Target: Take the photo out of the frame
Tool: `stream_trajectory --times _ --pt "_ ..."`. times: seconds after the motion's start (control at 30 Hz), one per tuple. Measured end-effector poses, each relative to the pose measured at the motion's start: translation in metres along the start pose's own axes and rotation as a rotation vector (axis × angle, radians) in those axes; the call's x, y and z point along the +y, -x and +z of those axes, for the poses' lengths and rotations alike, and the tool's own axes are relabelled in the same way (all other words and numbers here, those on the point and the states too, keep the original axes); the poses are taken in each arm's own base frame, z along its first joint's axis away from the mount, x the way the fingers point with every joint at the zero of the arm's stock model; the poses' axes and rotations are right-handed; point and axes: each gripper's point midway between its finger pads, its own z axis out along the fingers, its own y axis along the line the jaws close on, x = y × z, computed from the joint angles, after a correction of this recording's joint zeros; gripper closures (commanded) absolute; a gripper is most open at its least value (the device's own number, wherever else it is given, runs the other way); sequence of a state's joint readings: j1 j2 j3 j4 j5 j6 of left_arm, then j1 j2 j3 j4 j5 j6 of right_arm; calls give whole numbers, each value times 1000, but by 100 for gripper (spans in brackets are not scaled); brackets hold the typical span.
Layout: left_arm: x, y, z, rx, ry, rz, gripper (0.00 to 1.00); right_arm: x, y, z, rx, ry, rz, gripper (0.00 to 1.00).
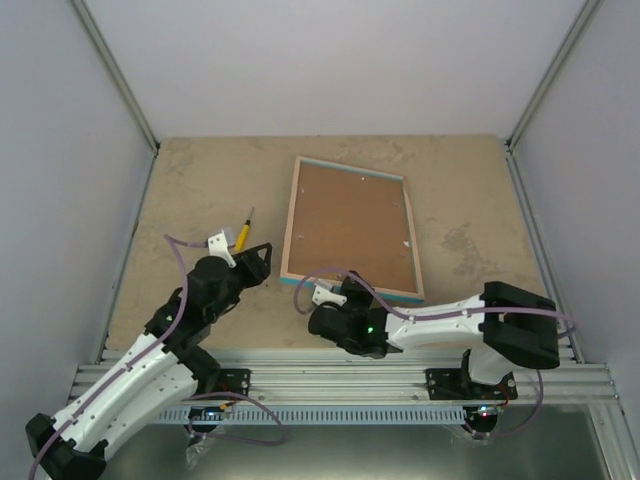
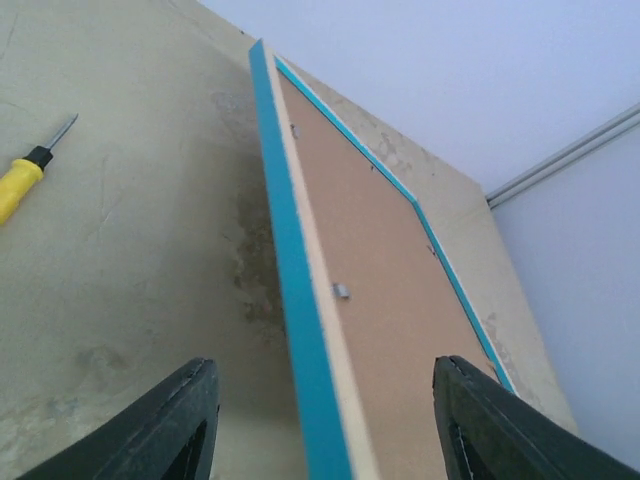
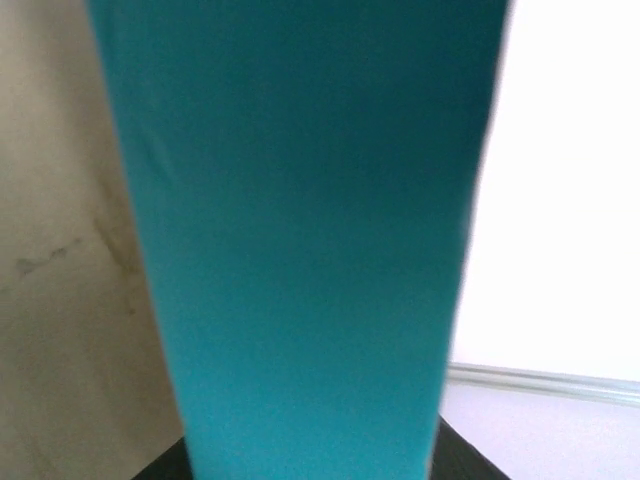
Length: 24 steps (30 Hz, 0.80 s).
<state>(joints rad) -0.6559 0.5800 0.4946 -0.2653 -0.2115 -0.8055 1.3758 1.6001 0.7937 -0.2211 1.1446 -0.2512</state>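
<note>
The left arm (image 1: 130, 370) reaches in from the near-left corner across the mottled beige table (image 1: 200, 180). Any marking on the white bracket (image 1: 218, 240) on its wrist is too small to read. Just beyond that bracket lies a screwdriver (image 1: 243, 232) with a yellow handle and a dark collar, its metal tip pointing away from the arms. It is well apart from the frame. The left gripper (image 1: 258, 262) sits well above the table just left of the frame's near-left corner. Its black fingers (image 2: 175, 425) are spread wide and hold nothing, and in its wrist view the frame's long left edge runs off between them. The frame (image 1: 291, 225) lies in the middle of the table, back side up, turquoise on its outer edge with a pale wood rim. The brown backing board (image 1: 350, 225) fills it, with small metal clips (image 2: 341, 291) along the rim. The photo is hidden beneath the board and cannot be seen. The right gripper (image 1: 308, 296) is at the frame's near edge. In its wrist view a blurred turquoise rail fills the middle, with dark fingertips (image 3: 455, 465) showing close on either side at the bottom edge, so the jaws look closed on the frame. The right arm (image 1: 450, 320) stretches leftward along the near edge from its base on the aluminium rail (image 1: 350, 375).
</note>
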Motion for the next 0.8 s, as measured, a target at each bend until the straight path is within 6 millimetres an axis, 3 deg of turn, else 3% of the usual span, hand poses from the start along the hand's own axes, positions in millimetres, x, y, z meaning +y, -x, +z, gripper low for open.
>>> stream_trajectory --times 0.37,0.6,0.8 --pt "-9 32 -25 -128 -41 -33 17 -58 11 -24 -171 17 293 100" --pt "-8 33 -25 -138 -32 -46 5 -95 27 -50 -382 83 555 100" --pt "-8 32 -21 -134 -35 -59 3 -122 21 -62 -534 148 831 100"
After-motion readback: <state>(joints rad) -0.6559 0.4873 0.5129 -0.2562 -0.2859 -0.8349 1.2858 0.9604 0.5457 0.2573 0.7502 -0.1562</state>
